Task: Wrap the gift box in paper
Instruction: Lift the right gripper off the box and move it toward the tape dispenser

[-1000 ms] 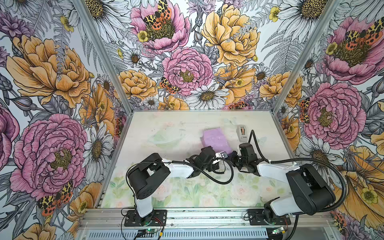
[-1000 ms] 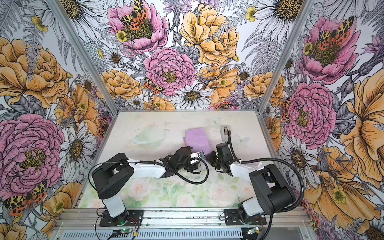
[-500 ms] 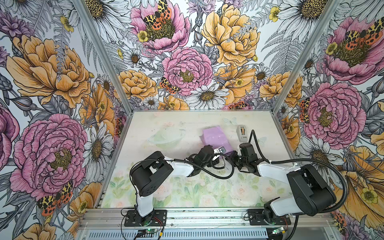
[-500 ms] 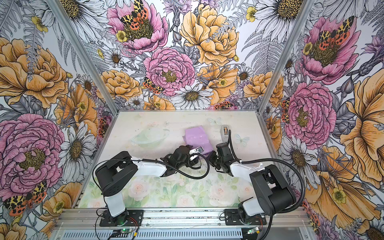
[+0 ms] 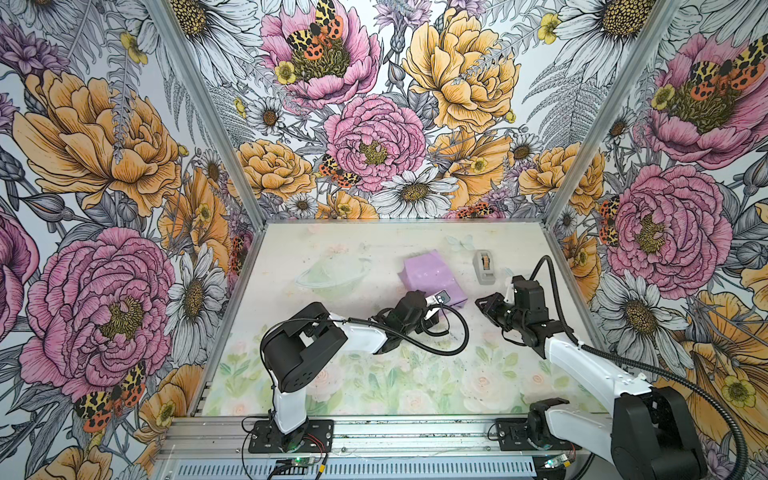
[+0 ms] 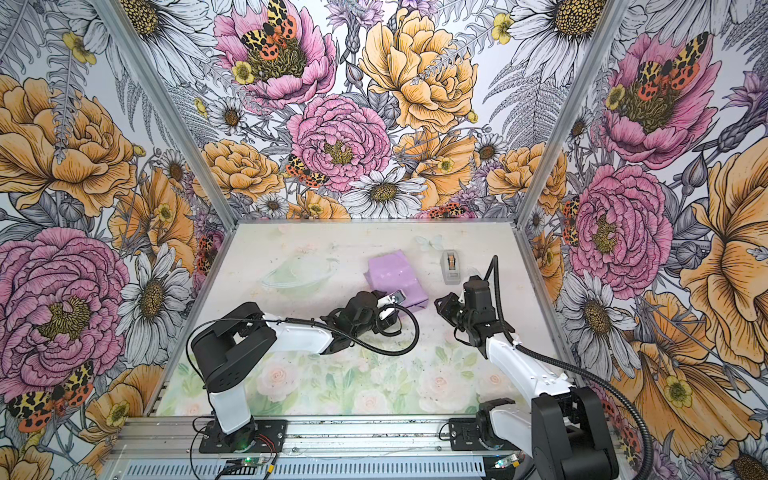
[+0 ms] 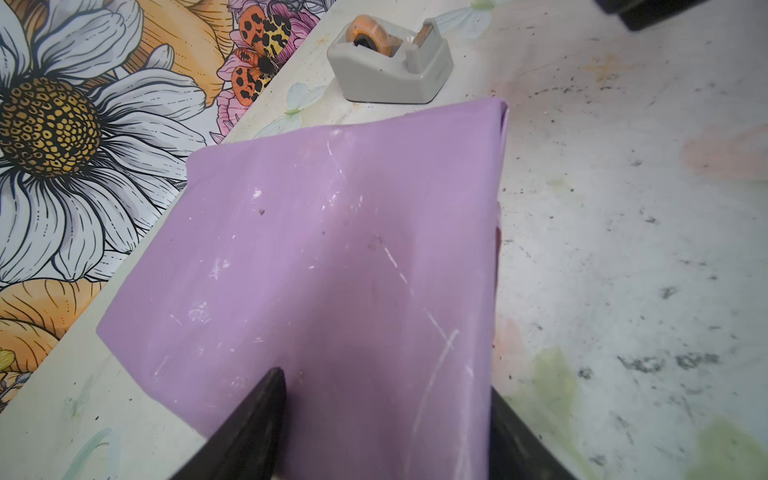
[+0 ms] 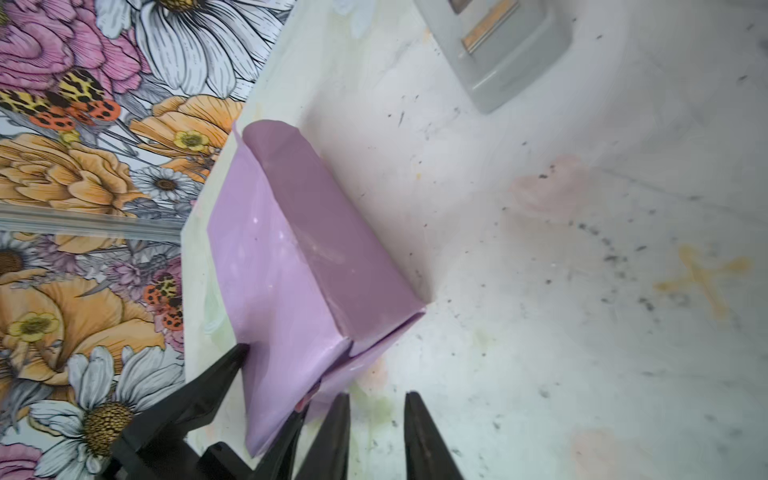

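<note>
Our left gripper (image 7: 384,386) shows at the bottom of the left wrist view with its fingers (image 7: 257,419) apart, one on each side of the near end of the folded paper (image 7: 332,270). We cannot tell whether they pinch it or merely flank it. At the bottom centre of the right wrist view, our right gripper (image 8: 377,397) has its fingers a narrow gap apart. Only bare table (image 8: 582,291) lies between them, so it holds nothing, just beside the paper's corner.

The paper is folded lilac face out into a box-shaped bundle. In both top views it lies just right of the table's centre. No navy surface of the gift box shows anywhere, so we judge it to be inside. The body looks wrapped. The end toward the right gripper shows a loose, creased flap with a sliver of pink beneath, and the far end curls open like a tube. We see no tape on any seam, so we reckon closing both ends and taping remain.

The grey tape dispenser (image 7: 390,70) stands near the paper at the top of the left wrist view, with an amber roll in it. We can read no brand, label or writing on anything.
</note>
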{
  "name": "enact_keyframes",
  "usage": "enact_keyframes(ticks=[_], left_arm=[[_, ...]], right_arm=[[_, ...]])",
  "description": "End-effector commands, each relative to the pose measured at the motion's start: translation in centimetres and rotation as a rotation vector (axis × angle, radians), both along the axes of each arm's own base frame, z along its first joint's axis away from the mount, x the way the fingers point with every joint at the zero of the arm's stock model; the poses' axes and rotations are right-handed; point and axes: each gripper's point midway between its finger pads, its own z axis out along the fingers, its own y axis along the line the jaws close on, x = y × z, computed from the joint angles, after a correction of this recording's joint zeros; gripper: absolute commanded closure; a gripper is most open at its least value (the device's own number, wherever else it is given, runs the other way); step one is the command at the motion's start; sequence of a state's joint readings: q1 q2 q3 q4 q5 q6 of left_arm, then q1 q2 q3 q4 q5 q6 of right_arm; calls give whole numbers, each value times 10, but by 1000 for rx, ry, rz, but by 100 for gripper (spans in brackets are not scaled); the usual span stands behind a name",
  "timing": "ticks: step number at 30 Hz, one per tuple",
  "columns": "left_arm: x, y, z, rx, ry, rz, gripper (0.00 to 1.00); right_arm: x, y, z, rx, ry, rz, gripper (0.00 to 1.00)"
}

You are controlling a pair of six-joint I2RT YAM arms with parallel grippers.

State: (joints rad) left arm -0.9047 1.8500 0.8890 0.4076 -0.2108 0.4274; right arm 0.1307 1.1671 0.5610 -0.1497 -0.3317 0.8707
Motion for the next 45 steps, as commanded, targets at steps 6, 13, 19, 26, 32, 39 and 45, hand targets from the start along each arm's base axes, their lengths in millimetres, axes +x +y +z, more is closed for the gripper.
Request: enact_keyframes(ticks=[6, 13, 19, 26, 32, 39, 45], left_arm=[[-13, 22, -52, 88, 143, 27, 33], [-12, 23, -51, 92, 137, 30, 33], [-11, 21, -51, 90, 137, 30, 33], [-11, 19, -51, 90, 139, 23, 33], [-10, 19, -50, 90, 141, 21, 33], [-10, 17, -51, 88, 145, 16, 33], [-12, 16, -51, 88, 149, 10, 33]], right_arm=[[54, -33, 5, -100, 8, 126, 73], [105, -74, 10, -247, 8, 131, 72], [134, -93, 10, -396, 9, 159, 71], [152, -80, -6, -387, 49, 273, 69], [154, -65, -19, -290, 97, 341, 68], [161, -65, -32, -254, 72, 414, 68], [162, -71, -42, -216, 72, 438, 68]])
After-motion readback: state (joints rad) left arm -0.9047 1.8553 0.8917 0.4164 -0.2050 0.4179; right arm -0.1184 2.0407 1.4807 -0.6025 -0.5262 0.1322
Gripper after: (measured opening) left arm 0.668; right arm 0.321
